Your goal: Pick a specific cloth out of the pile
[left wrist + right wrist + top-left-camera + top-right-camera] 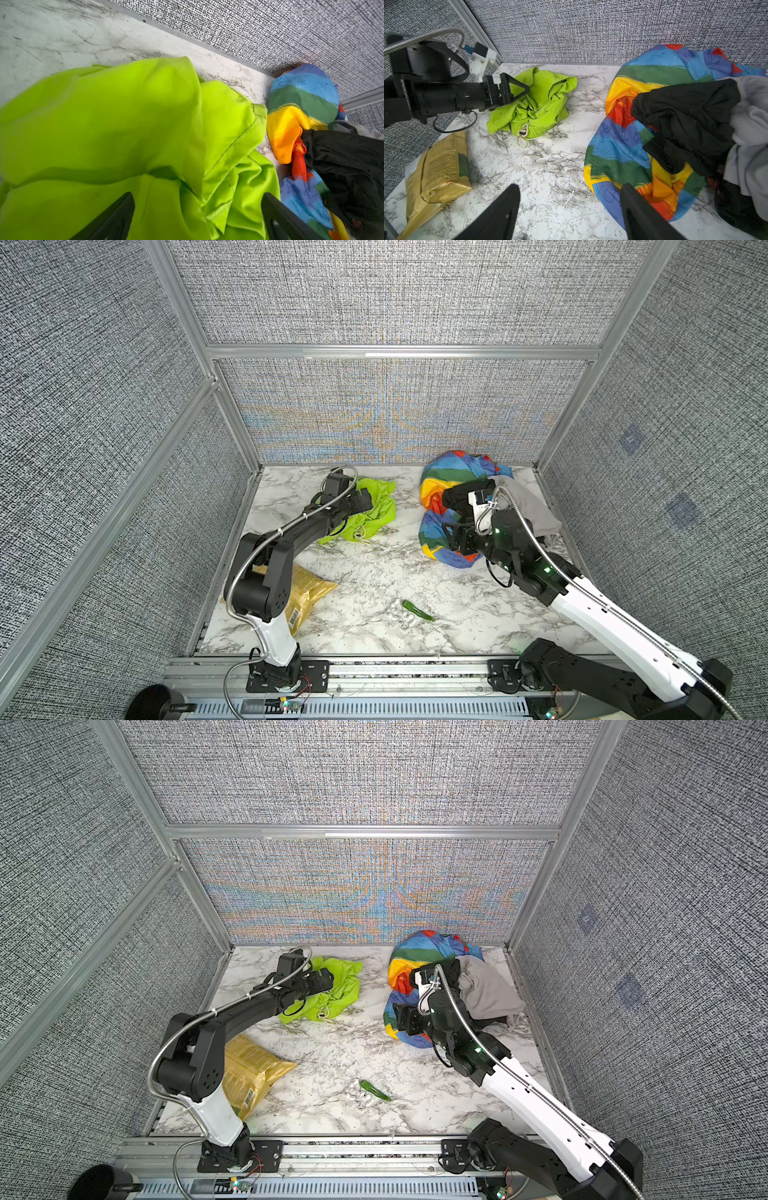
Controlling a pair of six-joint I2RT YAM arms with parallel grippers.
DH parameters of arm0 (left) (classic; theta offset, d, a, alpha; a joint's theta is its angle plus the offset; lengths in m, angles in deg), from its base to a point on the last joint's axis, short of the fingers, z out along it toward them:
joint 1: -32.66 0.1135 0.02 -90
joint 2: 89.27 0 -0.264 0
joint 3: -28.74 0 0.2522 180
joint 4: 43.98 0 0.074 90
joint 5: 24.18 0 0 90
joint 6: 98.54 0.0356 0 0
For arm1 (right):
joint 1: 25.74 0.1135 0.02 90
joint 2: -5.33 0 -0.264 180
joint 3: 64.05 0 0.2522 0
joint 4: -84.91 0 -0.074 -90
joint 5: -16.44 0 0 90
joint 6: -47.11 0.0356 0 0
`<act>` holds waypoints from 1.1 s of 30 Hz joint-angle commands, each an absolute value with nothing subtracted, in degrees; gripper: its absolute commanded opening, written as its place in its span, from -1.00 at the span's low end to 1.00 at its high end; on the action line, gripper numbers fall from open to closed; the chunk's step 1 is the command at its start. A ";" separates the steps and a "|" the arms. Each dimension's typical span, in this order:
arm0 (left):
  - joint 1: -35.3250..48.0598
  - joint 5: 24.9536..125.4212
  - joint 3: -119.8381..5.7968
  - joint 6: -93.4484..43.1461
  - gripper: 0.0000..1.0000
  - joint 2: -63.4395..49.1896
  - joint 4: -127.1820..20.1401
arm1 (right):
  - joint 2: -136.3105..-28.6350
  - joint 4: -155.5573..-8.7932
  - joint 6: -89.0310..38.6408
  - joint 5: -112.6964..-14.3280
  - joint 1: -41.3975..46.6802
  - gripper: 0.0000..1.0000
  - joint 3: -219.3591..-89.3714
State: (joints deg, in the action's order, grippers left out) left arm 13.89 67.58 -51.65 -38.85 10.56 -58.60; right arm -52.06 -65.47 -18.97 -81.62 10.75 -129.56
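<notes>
Marble veining, grey on white, covers the flat, smooth surface (374, 572). At its back right corner slumps the pile (465, 506): a puffy rainbow-striped sheet (436, 485) in broad blue, green, yellow, orange and red bands, a limp black garment (685, 124) draped over it, and a soft matte grey garment (528, 506) on its right side.

Well apart from it, towards the back left, the cloth (380, 508) lies crumpled in a low mound on the surface: thin lime-green fabric with stitched seams, a gathered waistband and a looped white drawstring (523, 133).

Near the front left lies a crinkled golden pouch (309, 593) with small print.

The left claw (197, 207) hangs spread wide over the cloth, gripping nothing. The right claw (571, 207) is also spread and empty, at the striped sheet's near edge.

A slim, glossy green pod (417, 611) lies near the front.
</notes>
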 commanded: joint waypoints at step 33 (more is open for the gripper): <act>19.42 44.65 -1.36 -17.48 0.97 -42.60 -32.60 | -38.09 -61.89 -24.53 -100.56 10.25 0.87 -122.12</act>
State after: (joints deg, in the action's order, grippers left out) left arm 18.15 45.41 -4.00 -21.36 -42.18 -45.71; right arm -38.66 -59.74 -24.33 -94.60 10.53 -123.57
